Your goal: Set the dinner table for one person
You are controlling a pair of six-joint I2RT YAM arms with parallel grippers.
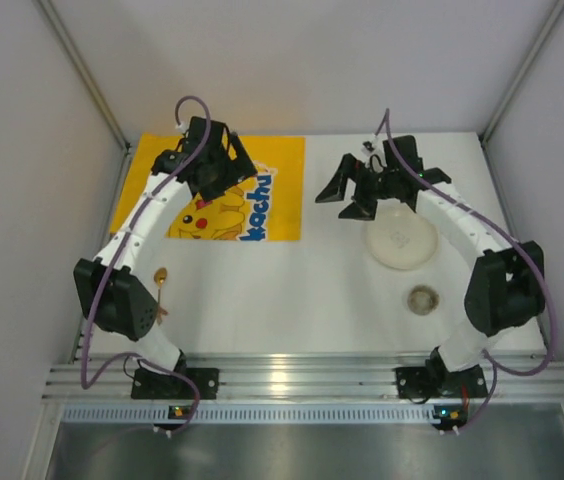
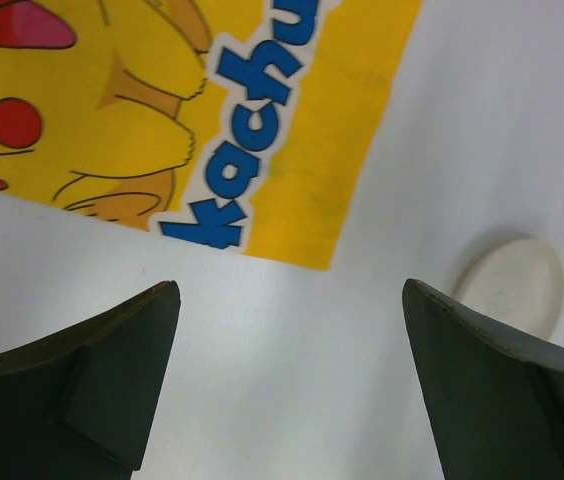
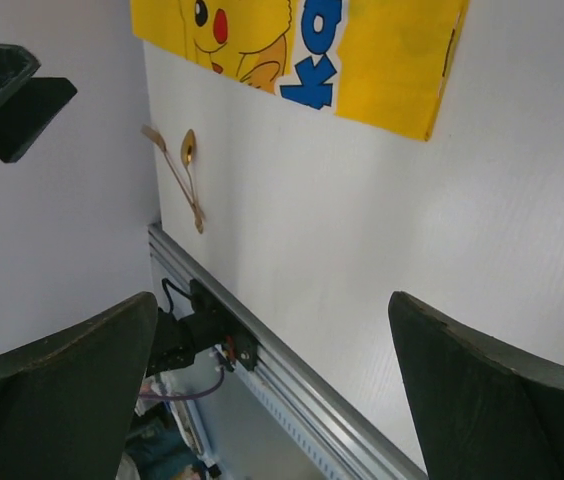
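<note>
- Spanning the space between the grey side walls, the dinner table (image 1: 292, 295) is a plain matte white rectangle with its near edge against the aluminium rail (image 1: 292, 378) that carries both arm bases.
- Far left on the table lies a yellow Pikachu mat (image 1: 284, 160), flat, with blue lettering along its right part.
- A white plate (image 1: 407, 250) sits right of centre, well apart from the mat. A small round dish (image 1: 422, 299) stands just beside it on the near side.
- A gold-coloured spoon (image 1: 160, 277) lies near the left edge. The right wrist view shows a second slim utensil (image 3: 167, 165) crossing it; its kind cannot be told.
- The left arm arches up from its base, elbow out to the left, wrist raised above the mat. The left gripper (image 2: 290, 288) has its fingers spread wide with nothing between them; bare table and the mat's corner show in the gap.
- The right arm mirrors it, elbow out to the right, wrist above the far rim of the plate. The right gripper (image 3: 272, 297) is likewise spread wide and holds nothing, aimed toward the left near side of the table.
</note>
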